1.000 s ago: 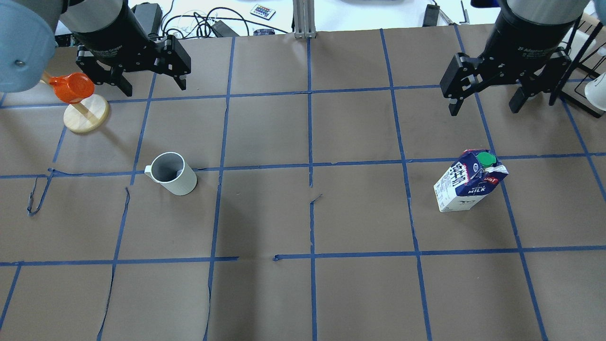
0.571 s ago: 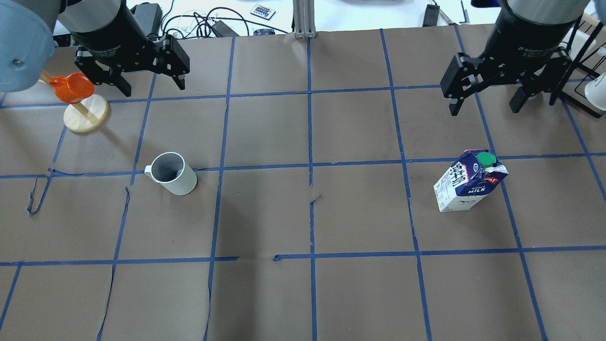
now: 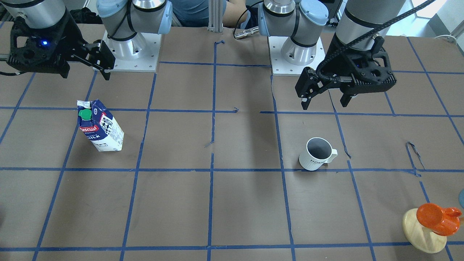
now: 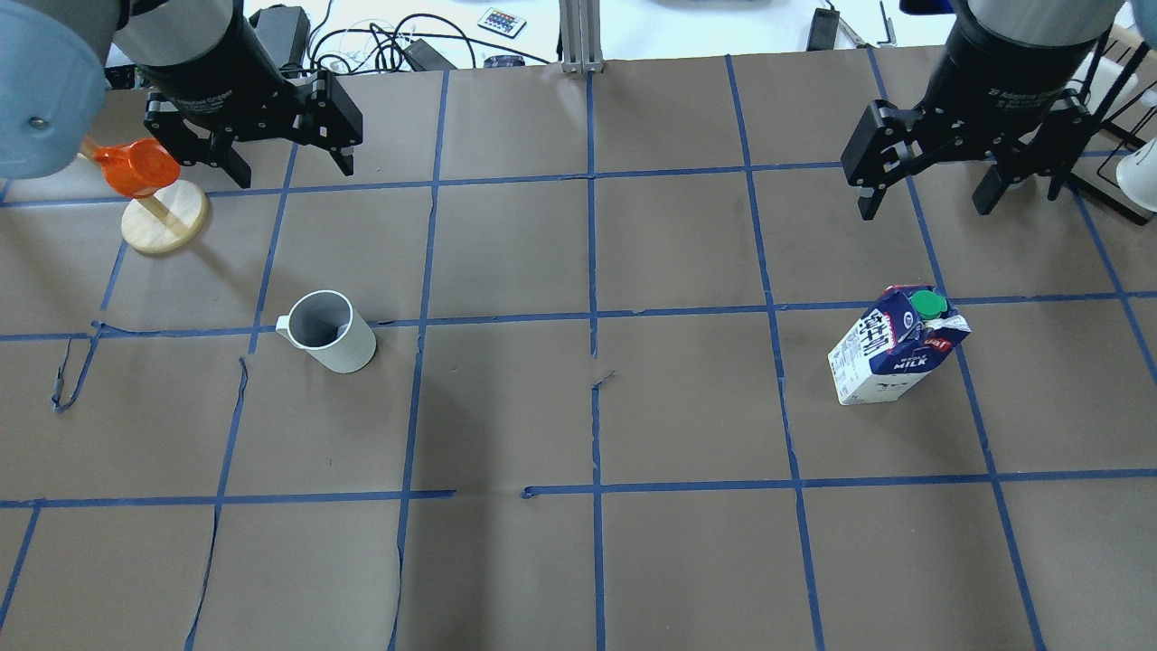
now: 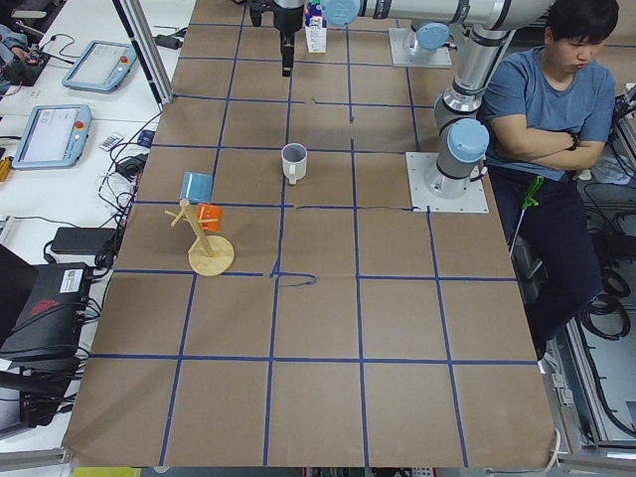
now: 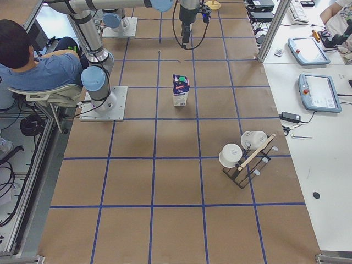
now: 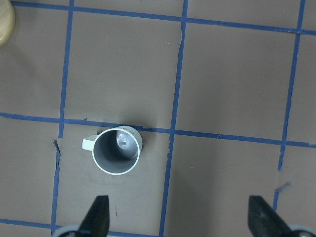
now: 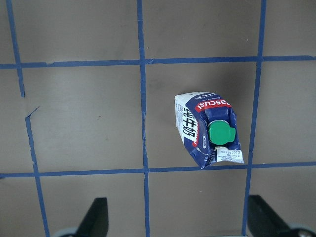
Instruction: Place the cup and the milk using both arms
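The white cup (image 4: 330,332) stands upright on the brown table, left of centre, handle towards the robot's left; it also shows in the front view (image 3: 316,158) and the left wrist view (image 7: 117,150). The milk carton (image 4: 895,348) stands upright on the right, green cap on top, also seen in the front view (image 3: 99,127) and the right wrist view (image 8: 210,129). My left gripper (image 4: 294,170) hangs open and empty high above the table, behind the cup. My right gripper (image 4: 925,210) hangs open and empty high behind the milk.
A wooden stand (image 4: 164,217) carrying an orange cup (image 4: 136,167) is at the far left, close to my left gripper. A black rack with white cups (image 6: 245,159) stands at the far right. A seated person (image 5: 542,119) is behind the robot bases.
My left gripper has not moved. The cup, the milk and my right gripper have not moved.
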